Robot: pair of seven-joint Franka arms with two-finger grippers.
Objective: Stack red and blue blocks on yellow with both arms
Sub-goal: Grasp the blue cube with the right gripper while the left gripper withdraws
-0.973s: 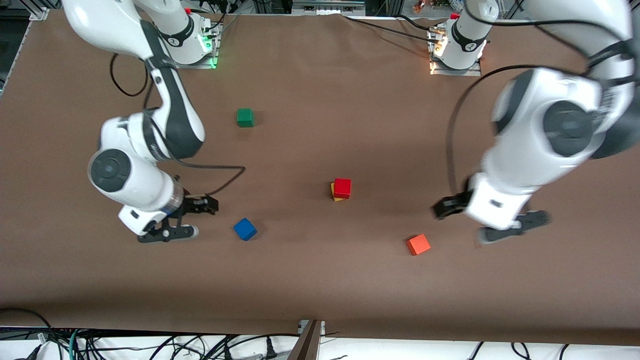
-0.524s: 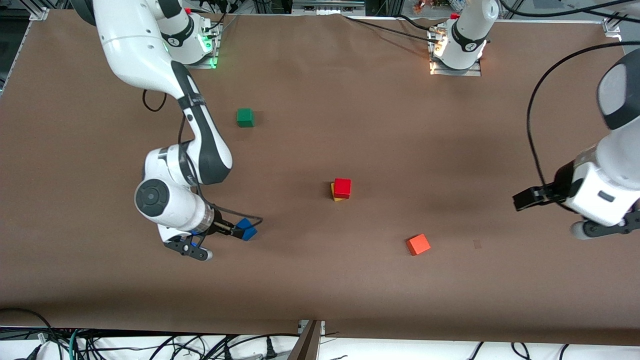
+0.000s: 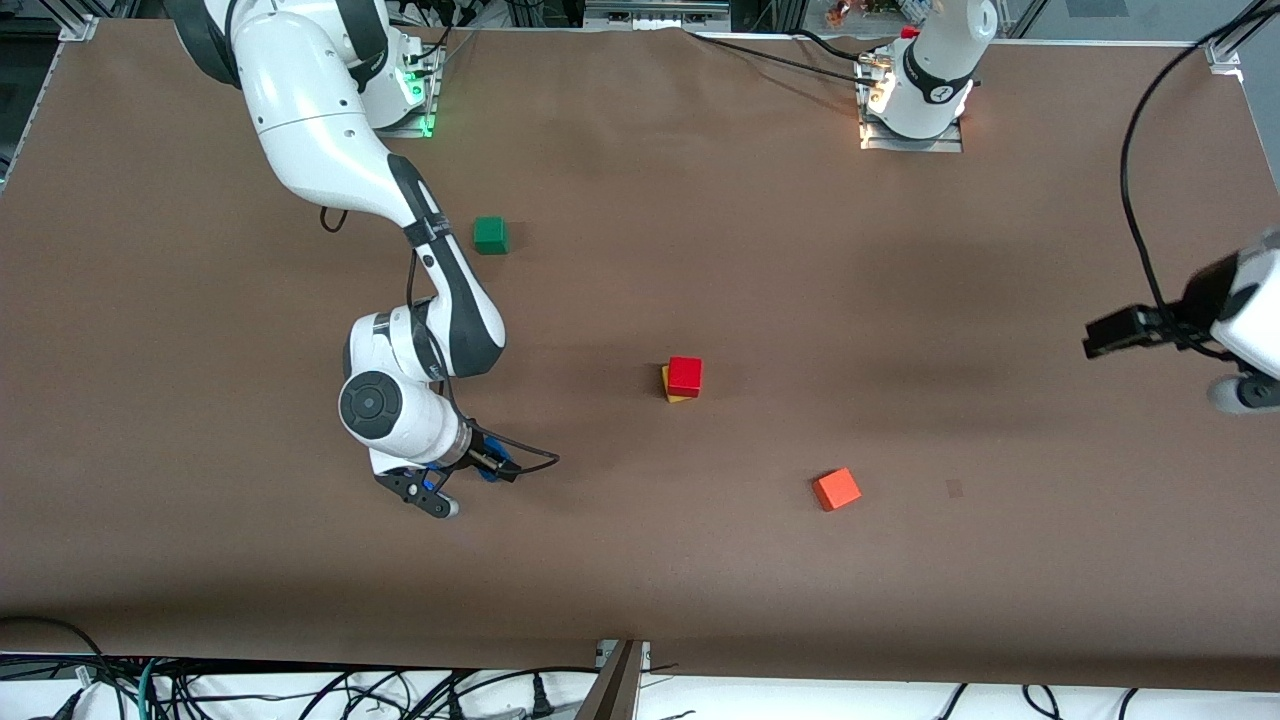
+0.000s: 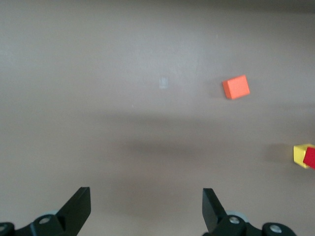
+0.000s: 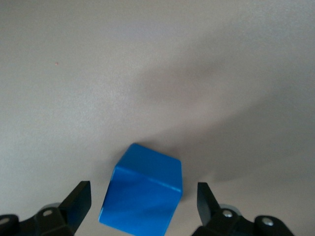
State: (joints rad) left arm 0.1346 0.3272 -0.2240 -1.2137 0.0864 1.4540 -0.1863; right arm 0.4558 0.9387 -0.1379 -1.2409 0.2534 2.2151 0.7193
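The red block point(image 3: 685, 374) sits on the yellow cube point(image 3: 667, 386) near the table's middle, a little askew. The stack also shows in the left wrist view: red point(image 4: 310, 158), yellow point(image 4: 300, 153). The blue block point(image 3: 494, 471) lies on the table, mostly hidden under the right gripper point(image 3: 455, 478). In the right wrist view the blue block point(image 5: 142, 189) sits between the open fingers of the right gripper point(image 5: 142, 204), untouched. The left gripper point(image 3: 1175, 362) is open and empty over the left arm's end of the table; it also shows in its own wrist view point(image 4: 146, 206).
An orange cube point(image 3: 836, 489) lies nearer to the front camera than the stack, toward the left arm's end; it also shows in the left wrist view point(image 4: 236, 87). A green cube point(image 3: 489, 234) lies closer to the right arm's base.
The right gripper has moved over the blue block and now straddles it. The left arm has drawn away toward its end of the table. The blocks have not moved.
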